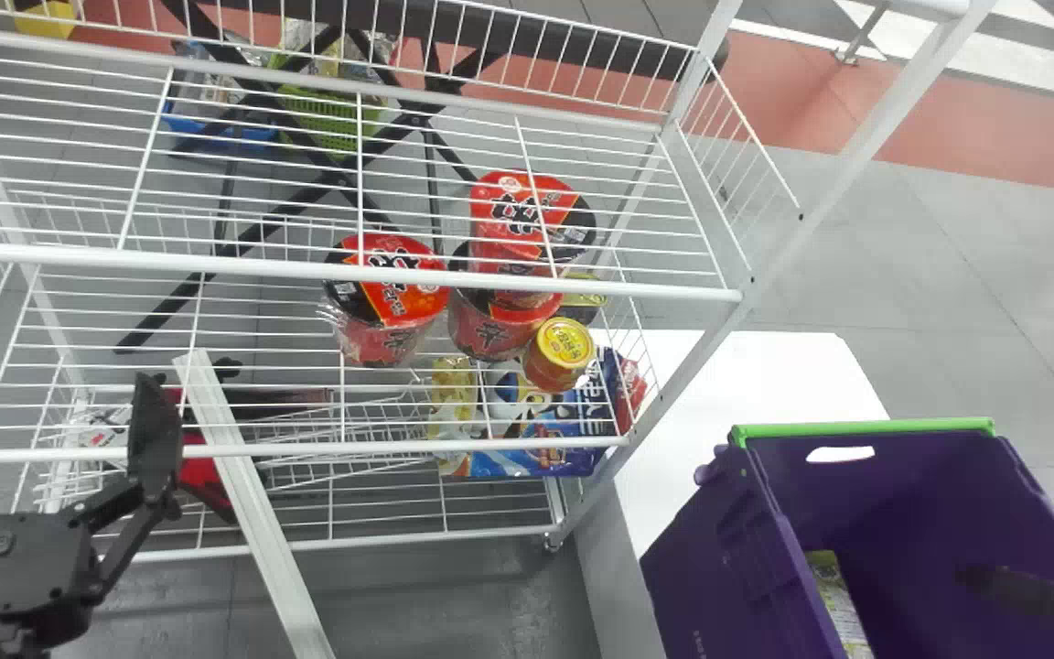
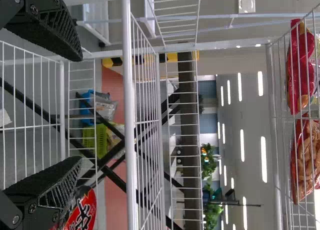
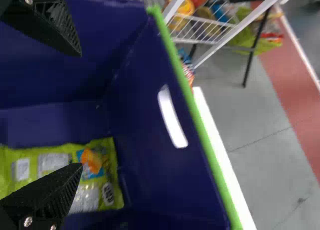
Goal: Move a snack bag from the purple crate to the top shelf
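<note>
Inside the purple crate [image 1: 911,494], at the lower right of the head view, part of a yellow-green snack bag [image 1: 833,586] shows. My right gripper [image 1: 1021,586] is over the crate's interior. In the right wrist view the bag [image 3: 107,190] lies on the crate [image 3: 145,100] floor beyond my open right gripper [image 3: 77,110], partly covered by one finger. My left gripper [image 1: 51,416] stands open and empty before the rack's left part; the left wrist view shows that gripper [image 2: 77,105] too. There, red snack bags [image 2: 305,160] rest on a high wire shelf [image 2: 276,140].
White rack bars [image 1: 335,270] cross the space ahead. Red noodle cups [image 1: 390,284], a yellow-lidded jar [image 1: 559,352] and a blue package [image 1: 527,453] sit on lower levels. A white table [image 1: 765,375] borders the crate. A pale post [image 1: 252,503] slants beside the left gripper.
</note>
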Tool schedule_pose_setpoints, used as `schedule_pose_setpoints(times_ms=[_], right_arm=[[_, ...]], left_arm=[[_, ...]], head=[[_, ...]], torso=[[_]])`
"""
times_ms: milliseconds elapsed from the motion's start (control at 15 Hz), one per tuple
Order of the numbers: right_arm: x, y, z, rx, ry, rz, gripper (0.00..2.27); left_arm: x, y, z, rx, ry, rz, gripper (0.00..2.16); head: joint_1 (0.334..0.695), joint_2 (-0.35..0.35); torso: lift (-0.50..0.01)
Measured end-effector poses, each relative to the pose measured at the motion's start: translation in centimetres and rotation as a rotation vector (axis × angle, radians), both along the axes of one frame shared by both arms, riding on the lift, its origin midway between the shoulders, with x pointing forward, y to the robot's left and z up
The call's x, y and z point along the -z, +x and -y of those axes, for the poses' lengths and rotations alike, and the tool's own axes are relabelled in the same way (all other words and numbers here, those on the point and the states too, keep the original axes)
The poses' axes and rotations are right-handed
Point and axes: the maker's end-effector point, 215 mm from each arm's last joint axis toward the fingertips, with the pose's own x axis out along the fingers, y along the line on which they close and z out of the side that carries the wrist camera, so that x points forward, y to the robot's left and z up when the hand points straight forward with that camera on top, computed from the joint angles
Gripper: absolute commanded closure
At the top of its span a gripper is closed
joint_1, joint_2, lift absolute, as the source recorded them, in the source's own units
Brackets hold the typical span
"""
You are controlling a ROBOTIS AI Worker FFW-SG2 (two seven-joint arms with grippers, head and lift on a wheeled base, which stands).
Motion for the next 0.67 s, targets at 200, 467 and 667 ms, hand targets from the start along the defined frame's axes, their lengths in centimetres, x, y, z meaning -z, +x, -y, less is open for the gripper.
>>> schedule_pose_setpoints(times_ms=[200,467,667], right_arm=[[3.4,-1.2,0.2,-0.073,-0.053,-0.093,0.00],[8.0,-2.4,-0.3,-0.200,-0.116,-0.225,0.00],[11.7,-4.4,-0.7,-0.289,-0.150,-0.345,0.00]], left_arm=[[0.1,0.0,0.0,0.002,-0.002,-0.002,0.11],[0.0,0.1,-0.1,0.000,-0.003,0.000,0.11],[0.3,0.2,-0.2,-0.002,-0.001,-0.004,0.11]], head=[[0.695,-0.350],[0.695,-0.350],[0.695,-0.350]], torso=[[-0.455],[-0.455],[-0.455]])
